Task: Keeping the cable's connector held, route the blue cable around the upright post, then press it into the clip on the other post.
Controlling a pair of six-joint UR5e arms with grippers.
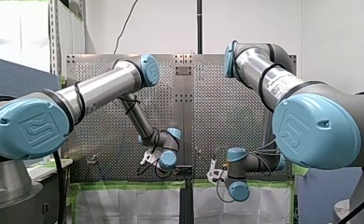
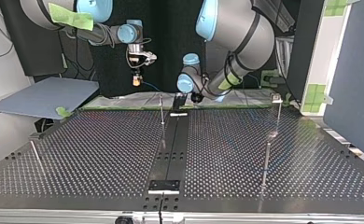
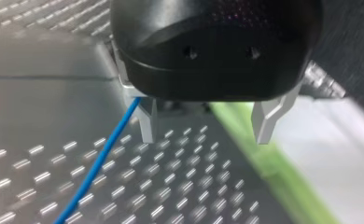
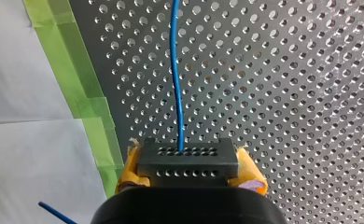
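My right gripper [image 4: 188, 169] is shut on a black connector [image 4: 187, 154], squeezed between yellow pads [image 4: 251, 175]. The blue cable [image 4: 177, 79] leaves the connector and runs ahead over the perforated table. In the top view this gripper [image 2: 136, 80] hangs above the table's far edge, and the cable [image 2: 155, 87] sags toward my left gripper [image 2: 179, 102]. My left gripper [image 3: 208, 125] is open, with metal fingers [image 3: 147, 123] low over the table. The cable [image 3: 101, 158] passes beside one finger. A thin upright post [image 2: 161, 109] stands near the far edge. A post with a clip [image 2: 276, 98] stands at the top view's right.
Another thin post [image 2: 266, 161] stands nearer the camera at the top view's right, and a leaning pin [image 2: 35, 156] at its left. A black rail [image 2: 172, 140] runs down the table's middle. Green tape [image 4: 84, 100] and white sheeting edge the table. A grey board [image 2: 45, 95] lies beyond the far left corner.
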